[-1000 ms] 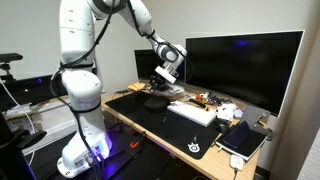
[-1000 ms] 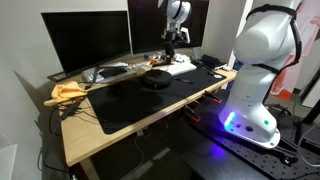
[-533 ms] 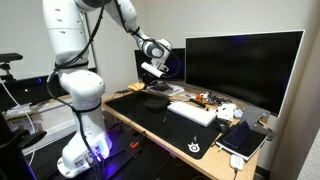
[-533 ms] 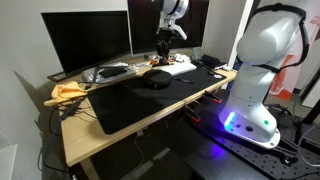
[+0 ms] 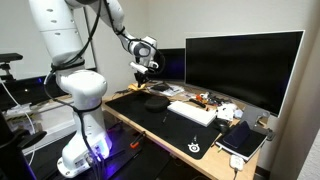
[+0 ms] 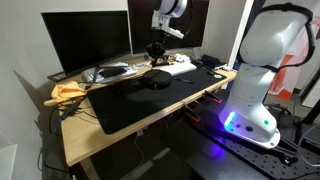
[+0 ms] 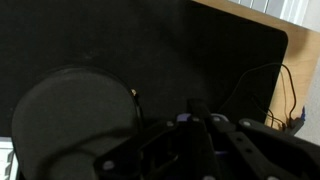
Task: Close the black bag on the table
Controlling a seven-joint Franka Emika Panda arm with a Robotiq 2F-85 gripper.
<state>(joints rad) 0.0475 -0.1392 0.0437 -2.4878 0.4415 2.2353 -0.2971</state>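
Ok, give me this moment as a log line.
gripper: near black bag, not touching | jaws: unclear | black bag: on desk mat, closure unclear

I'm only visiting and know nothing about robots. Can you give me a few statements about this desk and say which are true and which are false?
1. The gripper is holding the bag. False: it hangs in the air near the bag, apart from it.
2. The bag lies on the black mat. True.
3. A white keyboard lies on the table. True.
4. The yellow cloth lies on the keyboard. False: it lies on bare wood near the table's other end, away from the keyboard.
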